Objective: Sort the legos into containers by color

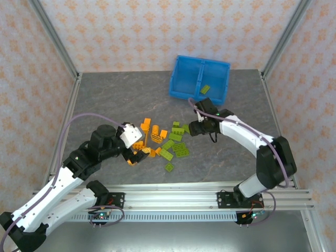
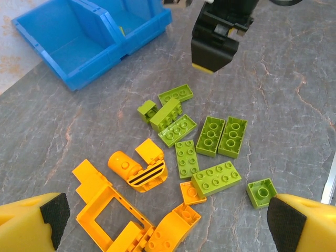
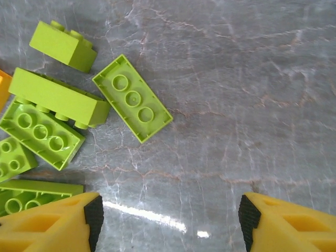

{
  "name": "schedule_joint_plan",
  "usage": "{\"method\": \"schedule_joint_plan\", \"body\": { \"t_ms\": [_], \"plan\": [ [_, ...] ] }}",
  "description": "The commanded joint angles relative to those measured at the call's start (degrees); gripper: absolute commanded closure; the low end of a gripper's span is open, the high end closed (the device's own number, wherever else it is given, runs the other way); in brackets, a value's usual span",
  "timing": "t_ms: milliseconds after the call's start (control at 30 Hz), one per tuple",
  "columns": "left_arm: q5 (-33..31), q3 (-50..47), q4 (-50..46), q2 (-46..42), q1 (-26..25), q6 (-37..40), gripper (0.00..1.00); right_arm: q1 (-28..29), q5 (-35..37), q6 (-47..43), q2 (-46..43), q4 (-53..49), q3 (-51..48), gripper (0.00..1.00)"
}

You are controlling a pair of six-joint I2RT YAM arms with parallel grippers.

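Jaws on my right gripper (image 3: 170, 215) stand apart and empty over lime green plastic legos (image 3: 132, 98), my left gripper (image 2: 169, 221) gapes wide above orange legos (image 2: 126, 165), and one green piece (image 1: 205, 89) lies in the right compartment (image 1: 216, 79) of the blue plastic bin (image 1: 189, 58).

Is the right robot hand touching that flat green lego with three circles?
Apart. The right wrist view shows bare table between the right gripper and the flat green lego.

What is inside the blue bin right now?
One lime green piece lies in the right compartment of the blue bin. The left compartment looks bare from above. The near wall may hide a strip of each floor.
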Motion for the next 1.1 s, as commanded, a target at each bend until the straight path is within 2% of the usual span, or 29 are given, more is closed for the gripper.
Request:
{"method": "schedule_joint_plan", "body": {
  "t_ms": [0,100,267,433,567,767,900,1067],
  "plan": [
    [0.66,0.88,-1.27,-0.67,-0.02,1.25,0.0,1.18,1.16,-6.79,5.16,-1.03,5.11,0.27],
    [0.44,0.83,-1.64,-1.01,-0.02,1.12,0.0,1.16,1.94,-9.31,10.86,-3.39,9.58,0.27],
    [0.67,0.76,-1.48,-1.12,-0.02,1.2,0.0,1.24,-1.12,-11.69,19.52,-7.57,16.06,0.27],
    [0.67,0.76,-1.72,-1.16,-0.02,1.19,0.0,1.25,-2.69,-11.61,22.7,-7.06,17.15,0.27],
    [0.34,0.76,-1.62,-1.11,-0.02,1.22,0.0,1.24,-1.96,-11.51,25.51,-9.02,18.21,0.32],
    [0.09,0.84,-1.83,-1.12,-0.04,1.24,0.0,1.28,0.02,-9.25,26.84,-9.33,17.1,0.37],
    [0.03,0.83,-1.86,-1.1,-0.03,1.28,0.0,1.26,0.94,-7.46,25.88,-8.93,15.5,0.46],
    [0.27,0.71,-1.75,-1.03,-0.02,1.27,0.0,1.25,5.12,-5.36,21.84,-6.44,11.55,0.48]
  ]
}}
